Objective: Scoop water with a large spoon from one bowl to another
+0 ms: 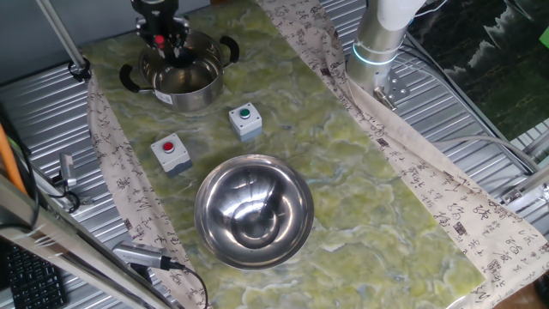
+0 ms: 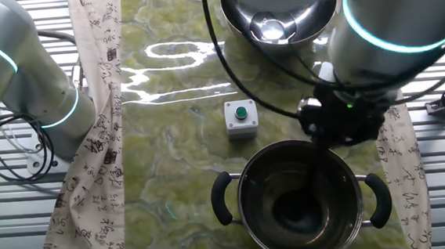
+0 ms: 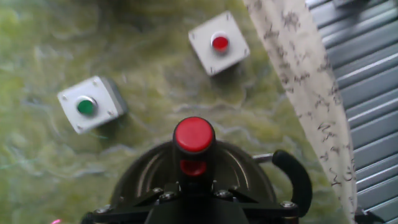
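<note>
The small steel pot with black loop handles (image 1: 196,94) stands at the far left end of the green mat. My gripper (image 1: 166,36) hangs right over it, shut on the large spoon (image 1: 179,53), whose red parts show at the fingers. In the hand view the spoon's red knob (image 3: 194,135) stands just ahead of the gripper (image 3: 193,188), over the pot (image 3: 134,177). The other fixed view shows the dark hand (image 2: 340,122) above the pot's rim (image 2: 251,177). Water shows only as faint glints (image 1: 182,80) inside the pot. The wide shiny bowl (image 1: 253,213) (image 2: 311,18) sits nearer the mat's front.
Between the two vessels stand two grey boxes, one with a red button (image 1: 171,153) (image 3: 219,43), one with a green button (image 1: 244,120) (image 2: 241,115) (image 3: 87,107). Script-printed cloth strips (image 1: 412,172) border the mat. My arm's base (image 1: 377,43) is at the back right.
</note>
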